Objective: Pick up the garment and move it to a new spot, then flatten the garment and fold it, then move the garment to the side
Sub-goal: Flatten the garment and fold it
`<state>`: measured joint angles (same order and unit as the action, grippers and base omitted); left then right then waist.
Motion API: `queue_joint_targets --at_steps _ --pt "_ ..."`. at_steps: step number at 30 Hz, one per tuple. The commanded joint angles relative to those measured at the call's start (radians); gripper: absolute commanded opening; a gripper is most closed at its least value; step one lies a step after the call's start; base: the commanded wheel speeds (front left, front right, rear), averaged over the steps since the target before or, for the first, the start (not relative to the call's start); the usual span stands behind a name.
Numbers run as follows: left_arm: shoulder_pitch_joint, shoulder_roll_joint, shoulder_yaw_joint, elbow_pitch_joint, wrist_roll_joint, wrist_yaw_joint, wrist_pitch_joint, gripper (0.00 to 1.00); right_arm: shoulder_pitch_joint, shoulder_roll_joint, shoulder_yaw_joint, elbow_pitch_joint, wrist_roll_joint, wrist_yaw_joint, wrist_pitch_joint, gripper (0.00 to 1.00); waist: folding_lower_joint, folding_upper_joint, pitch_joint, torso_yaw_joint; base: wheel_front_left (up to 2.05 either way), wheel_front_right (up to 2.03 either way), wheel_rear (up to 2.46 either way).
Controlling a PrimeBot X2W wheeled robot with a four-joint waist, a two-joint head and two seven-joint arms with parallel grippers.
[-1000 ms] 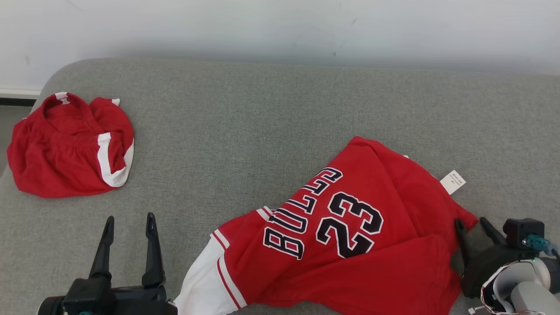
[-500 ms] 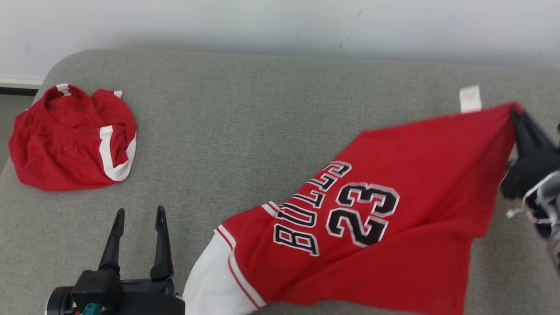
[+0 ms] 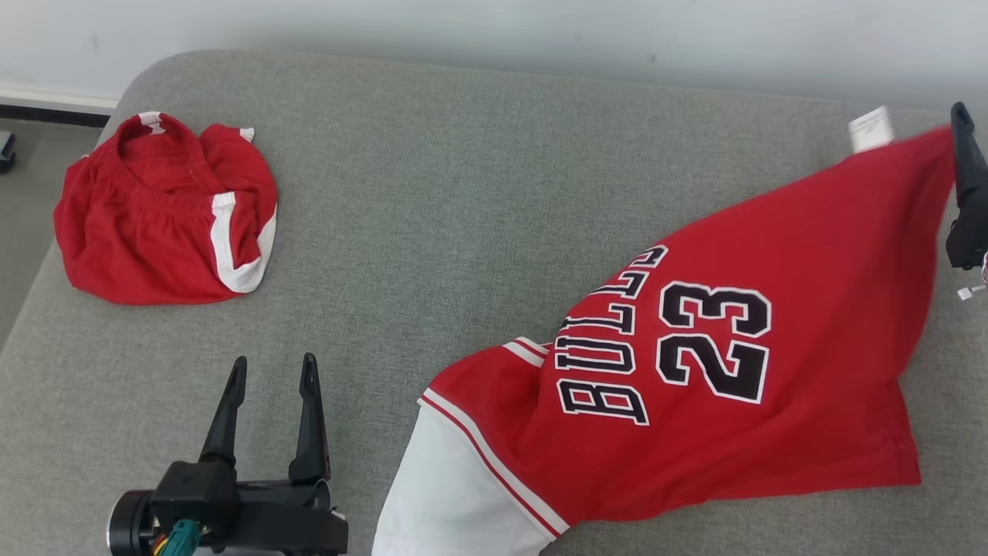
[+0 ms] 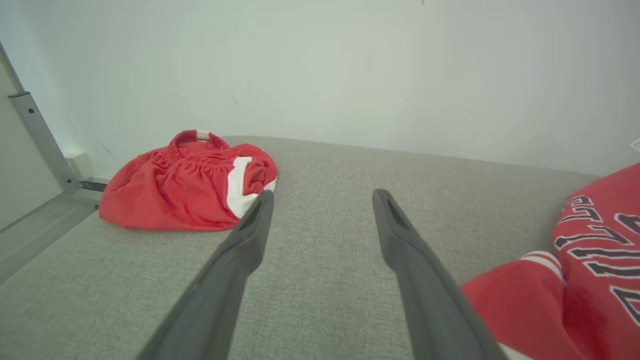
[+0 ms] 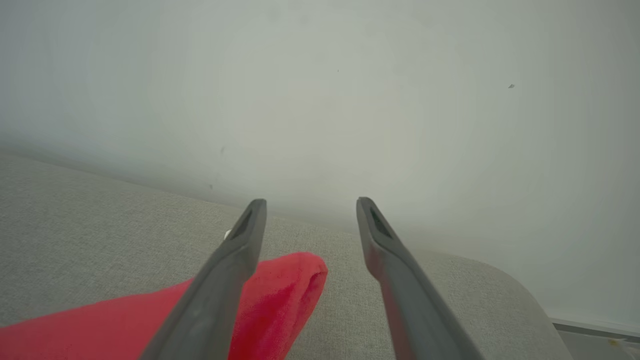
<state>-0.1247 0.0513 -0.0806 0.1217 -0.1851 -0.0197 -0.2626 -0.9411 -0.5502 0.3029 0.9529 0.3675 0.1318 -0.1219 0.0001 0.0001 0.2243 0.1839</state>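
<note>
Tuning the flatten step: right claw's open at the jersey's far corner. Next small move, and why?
Probably slide the left claw toward the white sleeve and pinch it, to draw that end flat. The right claw stands open over a loose corner of the jersey, so that end looks laid out; the sleeve end lies rumpled, and the left claw is open beside it.

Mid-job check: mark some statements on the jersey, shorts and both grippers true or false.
1. The red jersey printed BULLS 23 lies on the grey fabric cushion. True.
2. The right gripper is clamped shut on the jersey. False: its jaws stand apart by the jersey's corner.
3. The left gripper is open and empty. True.
4. The crumpled red shorts with white stripe touch the jersey. False: they lie apart, near the cushion's left end.
</note>
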Motion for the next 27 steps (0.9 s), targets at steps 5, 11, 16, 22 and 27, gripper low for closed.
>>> queue_joint_targets --at_steps 5,11,16,22,27 --pt "0.017 -0.001 0.011 0.007 0.004 -0.002 -0.003 1.0 -0.005 0.014 0.012 0.038 0.009 -0.002 -0.058 1.0 -0.0001 -0.0001 -0.037 -0.027 0.0 0.0 0.0" --pt "0.042 -0.001 0.049 0.011 0.027 -0.017 -0.003 1.0 0.041 0.043 0.012 0.002 0.039 -0.002 -0.128 1.0 -0.0001 -0.0001 -0.088 -0.077 0.0 0.0 0.0" --pt "0.068 -0.001 0.092 0.01 0.043 -0.033 -0.003 1.0 0.134 0.056 0.001 -0.104 0.048 -0.002 -0.143 1.0 -0.0001 -0.0001 -0.123 -0.121 0.0 0.0 0.0" --pt "0.1 -0.001 0.113 -0.008 0.058 -0.038 -0.003 1.0 0.334 0.079 -0.105 -0.328 0.059 -0.002 -0.142 1.0 -0.0001 -0.0001 -0.148 -0.16 0.0 0.0 0.0" --pt "0.116 -0.001 0.122 -0.012 0.06 -0.038 -0.003 1.0 0.499 0.11 -0.162 -0.45 0.024 -0.002 -0.142 1.0 -0.0001 -0.0001 -0.166 -0.176 0.0 0.0 0.0"
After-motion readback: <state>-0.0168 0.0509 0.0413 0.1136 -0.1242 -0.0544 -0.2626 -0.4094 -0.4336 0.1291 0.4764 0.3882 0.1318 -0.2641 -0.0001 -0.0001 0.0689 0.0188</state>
